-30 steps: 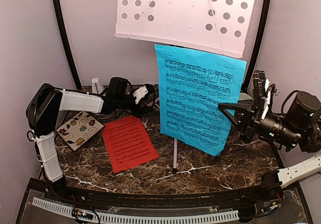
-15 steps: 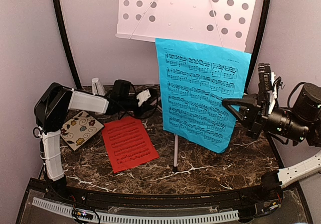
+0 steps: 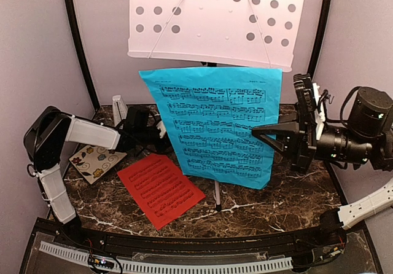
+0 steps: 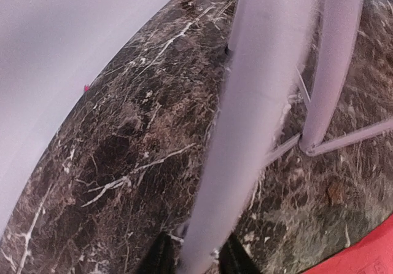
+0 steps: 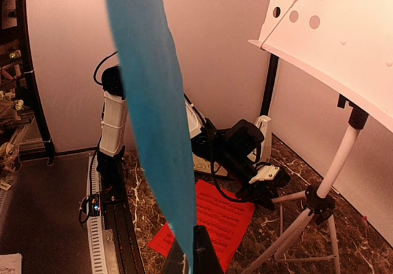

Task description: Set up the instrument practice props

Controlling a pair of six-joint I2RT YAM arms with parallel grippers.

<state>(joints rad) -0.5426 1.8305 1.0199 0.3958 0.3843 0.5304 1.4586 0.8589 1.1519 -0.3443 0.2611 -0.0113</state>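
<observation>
In right end effector (image 3: 256, 130): blue sheet (image 3: 209, 126)

Mid-table: blue sheet (image 3: 215, 126) hangs upright, screens tripod legs (image 4: 331, 71) behind. Overhead rear: stand desk (image 3: 209, 22) overhangs. Left front: red sheet (image 3: 161, 190), coaster (image 3: 98, 160) lie flat, low. Front right: bare marble (image 3: 270, 206), open passage.

Pale lilac walls (image 3: 37, 53) enclose a dark brown marble tabletop (image 3: 264, 206) veined with white. Black curved posts (image 3: 78, 40) rise at both back corners. A black rail (image 3: 202, 243) edges the near side. The light is soft and even.
</observation>
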